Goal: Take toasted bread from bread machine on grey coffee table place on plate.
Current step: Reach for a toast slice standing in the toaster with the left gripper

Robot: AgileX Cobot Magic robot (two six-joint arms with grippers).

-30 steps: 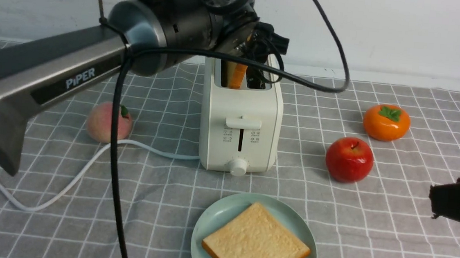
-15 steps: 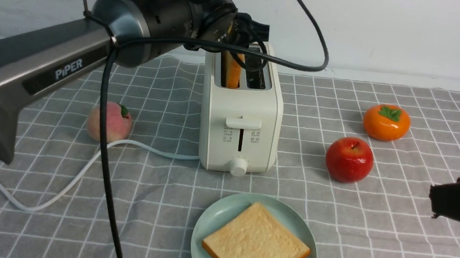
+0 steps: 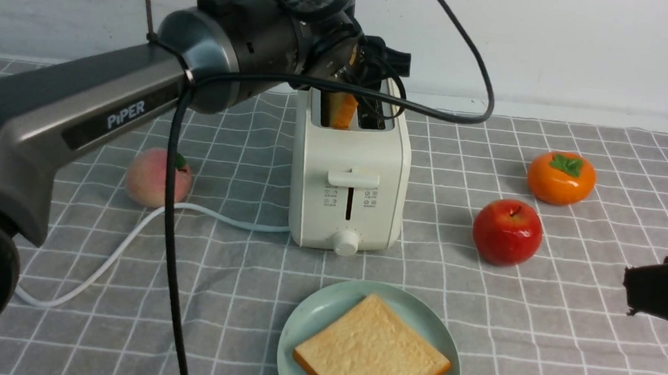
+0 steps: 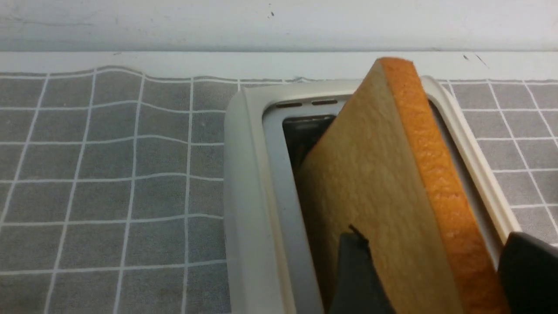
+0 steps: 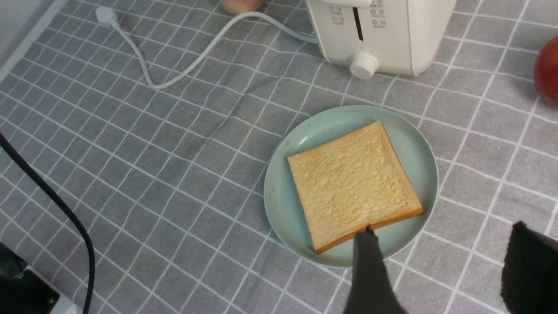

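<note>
One golden square toast slice [image 3: 372, 351] lies on the round mint-green plate [image 3: 312, 317], while the left gripper [image 4: 431, 279] is still closing around the second slice [image 4: 383, 183], which sits tilted in the boxy cream-white toaster [image 3: 351, 153], ready for lifting; the right gripper [image 5: 449, 270] gapes empty.

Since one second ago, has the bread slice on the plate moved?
No. The slice keeps its spot on the plate, same corner toward the toaster.

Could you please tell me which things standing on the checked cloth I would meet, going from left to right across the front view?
peach → bread machine → red apple → orange persimmon
</note>
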